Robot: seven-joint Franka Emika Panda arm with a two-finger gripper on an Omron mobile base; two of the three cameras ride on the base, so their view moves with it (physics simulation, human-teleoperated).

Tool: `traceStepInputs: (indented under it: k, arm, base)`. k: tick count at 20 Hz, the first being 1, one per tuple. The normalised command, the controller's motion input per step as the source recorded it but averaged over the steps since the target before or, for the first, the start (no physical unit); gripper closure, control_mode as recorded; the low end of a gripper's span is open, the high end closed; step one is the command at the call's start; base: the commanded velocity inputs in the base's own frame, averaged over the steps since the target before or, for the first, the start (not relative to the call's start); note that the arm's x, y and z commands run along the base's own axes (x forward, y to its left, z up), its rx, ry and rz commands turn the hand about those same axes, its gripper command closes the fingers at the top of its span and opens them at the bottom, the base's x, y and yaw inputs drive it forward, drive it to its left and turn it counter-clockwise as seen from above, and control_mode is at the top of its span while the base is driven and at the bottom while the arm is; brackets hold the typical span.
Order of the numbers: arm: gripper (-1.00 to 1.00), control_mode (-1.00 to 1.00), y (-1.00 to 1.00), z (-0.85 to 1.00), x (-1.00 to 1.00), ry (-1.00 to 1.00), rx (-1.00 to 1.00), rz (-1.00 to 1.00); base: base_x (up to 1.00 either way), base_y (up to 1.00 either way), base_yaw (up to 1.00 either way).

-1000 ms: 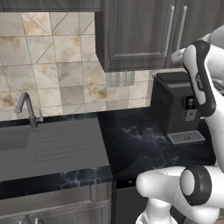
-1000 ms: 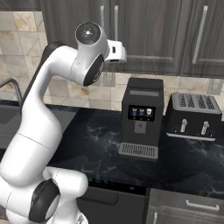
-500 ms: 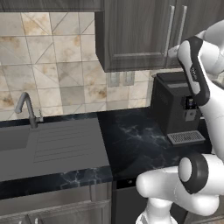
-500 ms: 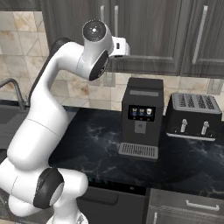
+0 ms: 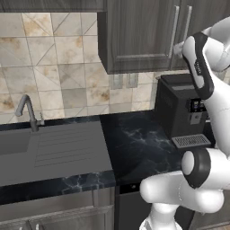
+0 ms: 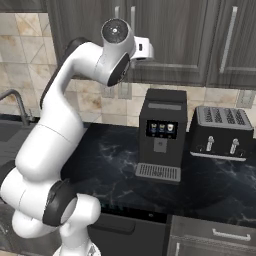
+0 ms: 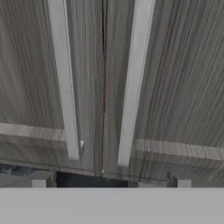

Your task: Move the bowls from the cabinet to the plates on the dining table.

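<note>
The cabinet [image 7: 105,87] is shut, and the gripper [image 7: 111,183] faces the seam between its two doors with the fingers [image 7: 39,180] spread wide apart, holding nothing. The two silver handles [image 7: 131,83] run either side of that seam. A thin red line shows through the gap, possibly the red bowl inside, though the slit is too narrow to be sure.

The main risk is the fingers closing on the seam or straddling both handles instead of taking one, so neither door swings. A pull off the hinge arc could slip the fingers off the bar. A door swinging open could also hit the arm [image 6: 107,55], which stands just in front of it above the coffee machine [image 6: 160,135] on the tabletop [image 6: 115,160].

No brand, label or readable writing shows; the coffee machine's small screen is too blurred to read.
</note>
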Motion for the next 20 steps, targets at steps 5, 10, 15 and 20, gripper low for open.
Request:
traceStepInputs:
  k: [5,10,15,20]
  arm:
    - [-1.00,-1.00,-0.07,0.04,0.28,-0.02,0.00,0.00]
    - [-1.00,-1.00,-0.11,0.00,0.32,-0.02,0.00,0.00]
    - [-1.00,-1.00,-0.16,0.00,0.28,-0.03,0.00,0.00]
    - [-1.00,-1.00,-0.11,0.00,0.32,-0.01,0.00,0.00]
  base:
    - [0.00,0.00,0.00]
    - [0.00,0.00,0.00]
    - [0.00,0.00,0.00]
    - [0.00,0.00,0.00]
